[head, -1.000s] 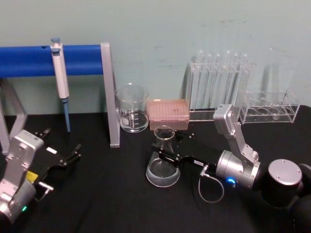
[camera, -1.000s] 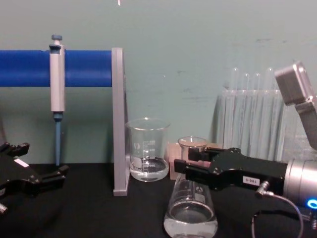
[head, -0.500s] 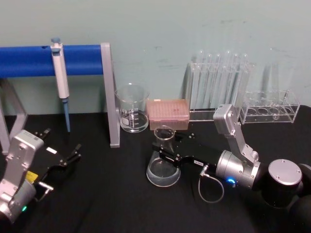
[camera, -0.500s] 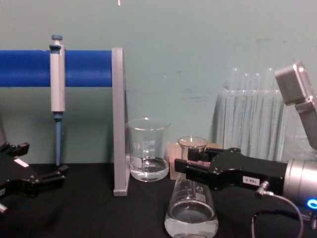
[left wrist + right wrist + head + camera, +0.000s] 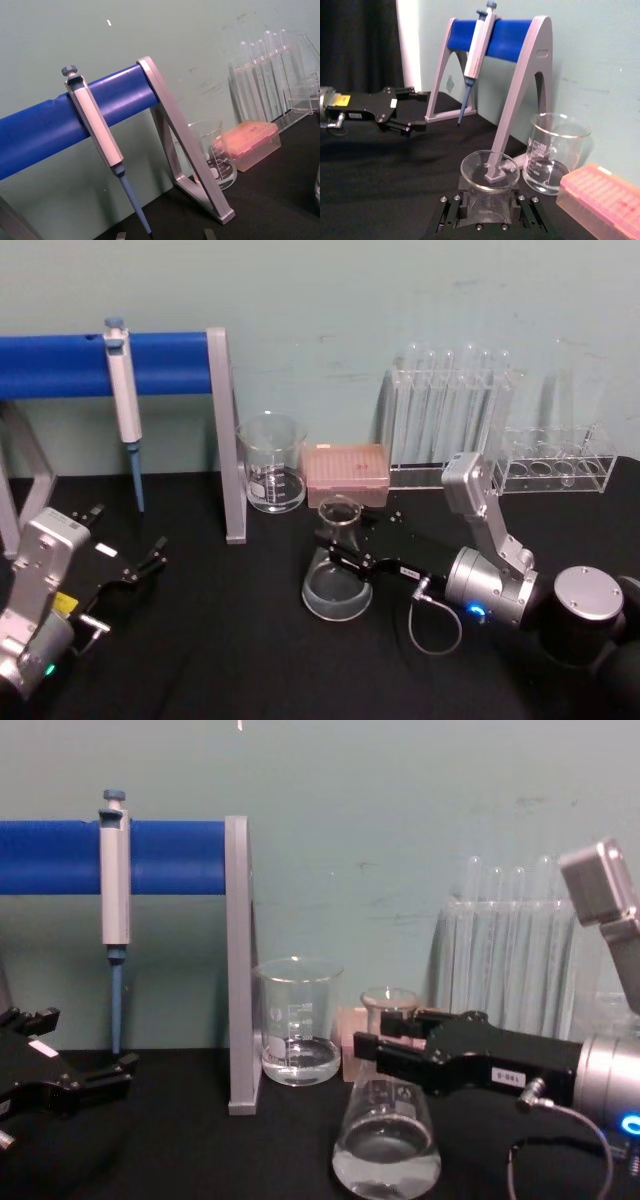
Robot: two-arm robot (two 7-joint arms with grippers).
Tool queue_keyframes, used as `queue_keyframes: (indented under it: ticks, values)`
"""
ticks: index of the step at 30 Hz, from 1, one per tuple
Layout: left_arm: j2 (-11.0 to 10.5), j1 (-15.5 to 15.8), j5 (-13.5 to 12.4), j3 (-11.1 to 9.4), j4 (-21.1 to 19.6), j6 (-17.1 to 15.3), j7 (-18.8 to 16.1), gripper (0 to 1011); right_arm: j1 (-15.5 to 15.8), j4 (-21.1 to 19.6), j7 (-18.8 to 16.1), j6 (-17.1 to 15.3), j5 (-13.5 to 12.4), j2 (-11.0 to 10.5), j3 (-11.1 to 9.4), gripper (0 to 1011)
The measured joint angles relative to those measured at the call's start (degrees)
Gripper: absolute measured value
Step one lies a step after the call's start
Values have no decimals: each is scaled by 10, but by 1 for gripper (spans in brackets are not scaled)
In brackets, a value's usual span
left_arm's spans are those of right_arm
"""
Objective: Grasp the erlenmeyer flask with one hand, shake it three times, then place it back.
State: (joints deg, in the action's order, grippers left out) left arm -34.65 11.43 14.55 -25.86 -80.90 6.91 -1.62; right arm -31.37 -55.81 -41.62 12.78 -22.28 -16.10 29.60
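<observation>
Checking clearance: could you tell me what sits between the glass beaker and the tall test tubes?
A pink tip box sits there, as the head view shows.

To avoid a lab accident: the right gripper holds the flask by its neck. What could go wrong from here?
The erlenmeyer flask has an open mouth and holds liquid; shaking may splash it.
The right gripper clamps just the smooth glass neck, so it might slip.
The beaker and pink box stand close behind; a wide swing could hit them.
The left gripper rests open at the left.
</observation>
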Motion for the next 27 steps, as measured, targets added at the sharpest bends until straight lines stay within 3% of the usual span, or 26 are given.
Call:
queue_keyframes:
  ticks: [10, 27]
  values:
    - [0, 0, 0, 0, 0, 0, 0, 1001, 15, -52, 11, -12, -14, -8, -10, 458]
    - [0, 0, 0, 0, 0, 0, 0, 1001, 66, -197, 94, -75, -25, -41, -40, 458]
